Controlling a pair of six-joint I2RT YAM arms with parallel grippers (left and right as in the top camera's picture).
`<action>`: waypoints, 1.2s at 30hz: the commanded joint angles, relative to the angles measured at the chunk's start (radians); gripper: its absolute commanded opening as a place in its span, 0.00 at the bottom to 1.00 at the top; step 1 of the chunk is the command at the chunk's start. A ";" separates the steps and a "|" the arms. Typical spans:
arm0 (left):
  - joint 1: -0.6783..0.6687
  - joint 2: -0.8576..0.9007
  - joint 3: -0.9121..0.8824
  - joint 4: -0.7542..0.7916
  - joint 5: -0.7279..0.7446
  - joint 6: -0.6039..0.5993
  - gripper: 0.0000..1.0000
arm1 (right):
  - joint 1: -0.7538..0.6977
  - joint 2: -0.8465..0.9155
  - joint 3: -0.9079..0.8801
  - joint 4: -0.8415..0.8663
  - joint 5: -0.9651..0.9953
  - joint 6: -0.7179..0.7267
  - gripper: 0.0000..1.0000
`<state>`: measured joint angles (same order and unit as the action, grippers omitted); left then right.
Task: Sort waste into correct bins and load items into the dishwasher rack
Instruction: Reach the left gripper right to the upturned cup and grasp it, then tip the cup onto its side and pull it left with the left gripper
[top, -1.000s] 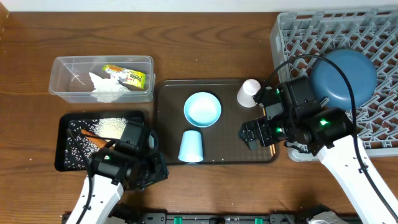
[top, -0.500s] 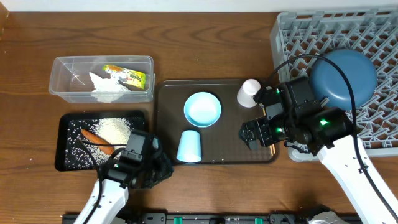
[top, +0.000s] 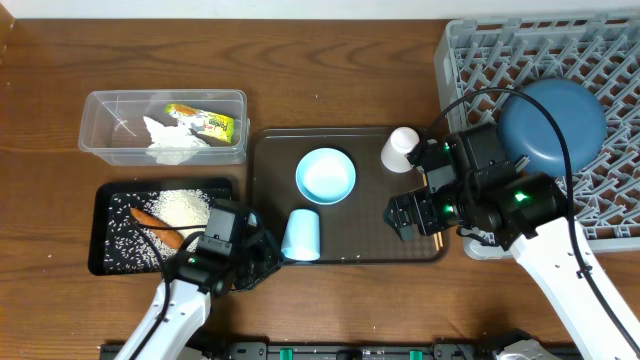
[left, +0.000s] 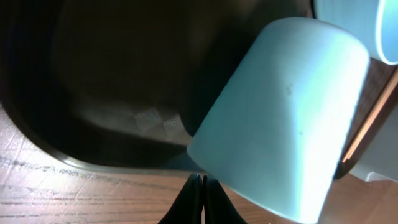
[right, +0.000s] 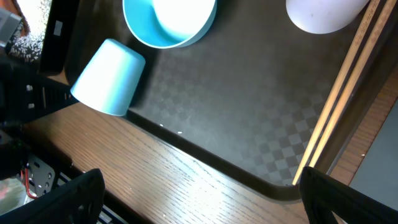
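A wooden table (top: 300, 70) fills the overhead view, and the waste looks sorted. The tissue (top: 172, 140) and wrapper (top: 205, 122) sit in the tub (top: 95, 140) at ten o'clock. The rice (top: 180, 207) and carrot (top: 150, 217) are in the black tray (top: 100, 215) at eight. The rack (top: 470, 60) at two o'clock holds only the big bowl (top: 552, 125). Waiting on the brown tray (top: 370, 220) we see the small bowl (top: 325, 175), white cup (top: 401, 148), pale cup (top: 302, 235) and chopsticks (right: 339, 99). The left gripper (left: 198, 190), fingers pressed together, sits just beside the pale cup at its seven o'clock. The right gripper (right: 199, 180) hangs spread wide and empty. We reckon it's about halfway.
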<state>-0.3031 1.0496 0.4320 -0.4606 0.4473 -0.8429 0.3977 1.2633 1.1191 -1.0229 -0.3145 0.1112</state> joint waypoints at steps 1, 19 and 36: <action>-0.002 0.026 -0.006 0.031 0.013 -0.020 0.06 | 0.021 0.005 0.009 0.001 -0.003 0.000 0.99; 0.008 0.033 -0.002 0.153 -0.204 0.092 0.23 | 0.021 0.005 0.009 0.001 -0.003 0.000 0.99; 0.129 -0.036 0.067 0.121 -0.197 0.309 0.44 | 0.021 0.005 0.009 0.001 -0.003 0.000 0.99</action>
<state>-0.2184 1.0477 0.4488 -0.3248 0.2615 -0.6003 0.3977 1.2633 1.1191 -1.0233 -0.3145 0.1112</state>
